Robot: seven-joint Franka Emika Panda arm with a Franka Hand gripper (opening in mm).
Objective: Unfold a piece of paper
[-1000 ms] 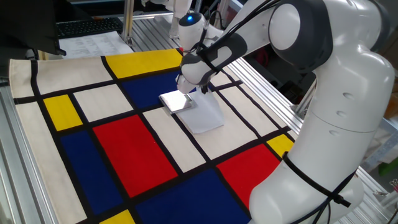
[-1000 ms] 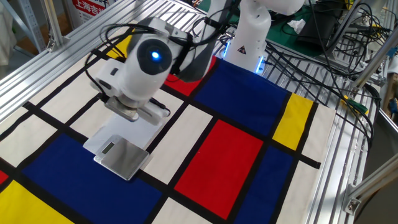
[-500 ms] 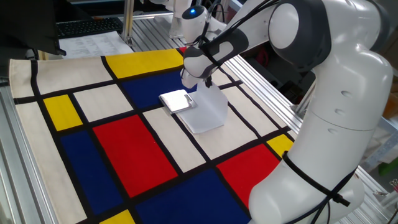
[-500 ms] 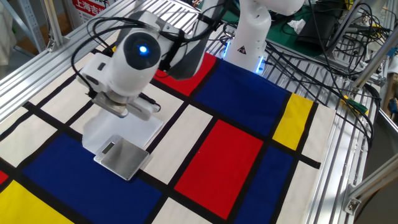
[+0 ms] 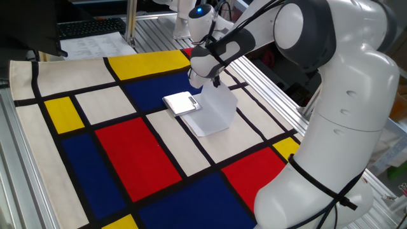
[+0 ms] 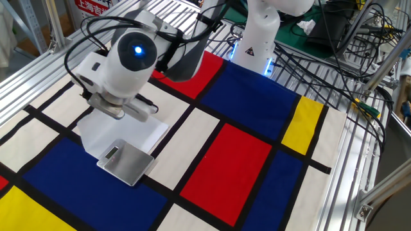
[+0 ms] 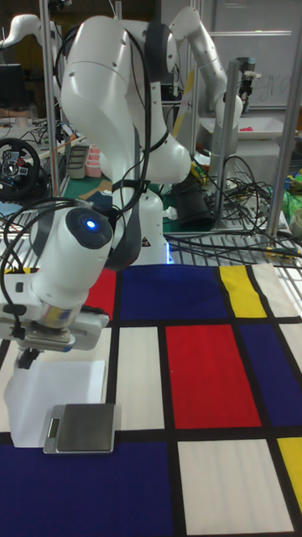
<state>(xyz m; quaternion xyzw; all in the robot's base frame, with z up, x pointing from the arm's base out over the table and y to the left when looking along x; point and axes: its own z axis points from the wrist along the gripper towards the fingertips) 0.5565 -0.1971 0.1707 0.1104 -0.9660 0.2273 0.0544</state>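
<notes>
A colour-block cloth [image 5: 146,159] carries a square block [image 6: 126,162] (possibly metal-topped), with printed sheets [image 5: 95,44] behind.

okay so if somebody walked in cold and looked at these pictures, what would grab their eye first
Probably the big white robot arm filling the right of one fixed view, its wrist light glowing blue. Under it lies the bold cloth of red, blue, yellow and white panels. Near its middle the gripper lifts one flap of the piece of paper, beside a small square block.
</notes>
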